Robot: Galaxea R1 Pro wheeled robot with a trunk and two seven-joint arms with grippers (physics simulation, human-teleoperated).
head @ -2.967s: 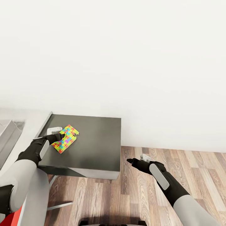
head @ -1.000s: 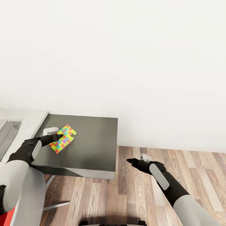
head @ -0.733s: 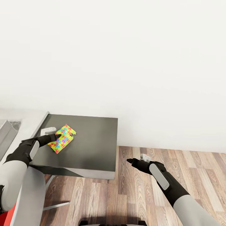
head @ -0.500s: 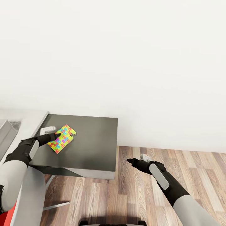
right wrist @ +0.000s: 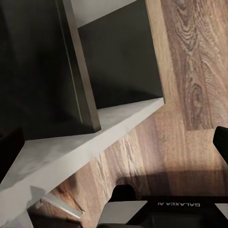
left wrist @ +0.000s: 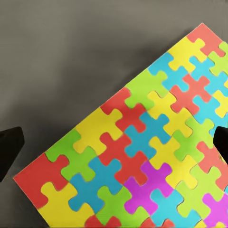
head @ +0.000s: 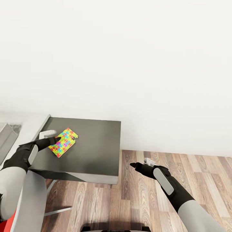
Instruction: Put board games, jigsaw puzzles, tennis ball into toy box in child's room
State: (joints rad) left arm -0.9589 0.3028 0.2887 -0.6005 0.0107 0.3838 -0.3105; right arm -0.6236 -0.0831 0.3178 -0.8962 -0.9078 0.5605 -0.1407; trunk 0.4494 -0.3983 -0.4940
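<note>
While poised over the jigsaw puzzle (left wrist: 137, 152), left gripper (head: 53, 138) spread wide, one fingertip just off the board, the other over it, not yet clamped on it. Puzzle lying flat on the dark grey cabinet (head: 93, 145), directly below that gripper. Right gripper (head: 139, 164) idle above the wood floor (head: 167, 193), well apart from the puzzle, parted and holding nothing. Toy box (head: 6, 138) just off beyond the left arm, contents not visible. Judged early: puzzle ungrasped, carry and drop into the box still ahead
</note>
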